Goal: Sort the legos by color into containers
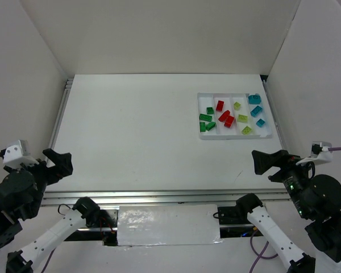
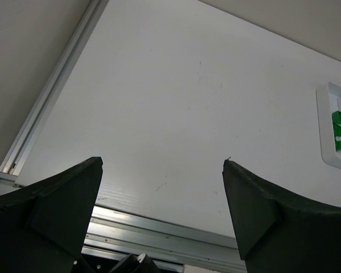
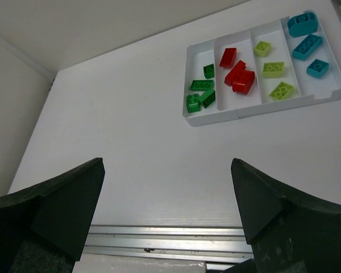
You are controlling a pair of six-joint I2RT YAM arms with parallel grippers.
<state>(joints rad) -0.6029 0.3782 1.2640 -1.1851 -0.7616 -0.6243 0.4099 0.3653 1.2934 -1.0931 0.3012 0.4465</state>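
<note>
The white tray (image 1: 234, 137) lies at the far right of the table with four long compartments. From left to right these hold dark green bricks (image 1: 205, 118), red bricks (image 1: 224, 116), yellow-green bricks (image 1: 242, 118) and teal-blue bricks (image 1: 256, 111). The right wrist view shows the same tray (image 3: 261, 109) with green (image 3: 201, 85), red (image 3: 238, 74), yellow-green (image 3: 273, 69) and teal (image 3: 307, 46) bricks. My left gripper (image 1: 61, 161) (image 2: 162, 162) is open and empty at the near left edge. My right gripper (image 1: 257, 162) (image 3: 167, 162) is open and empty at the near right, short of the tray.
White walls enclose the table on the left, back and right. A metal rail (image 1: 159, 196) runs along the near edge and another (image 1: 61, 114) along the left side. The tray's left end (image 2: 324, 131) with green bricks (image 2: 339, 117) shows in the left wrist view.
</note>
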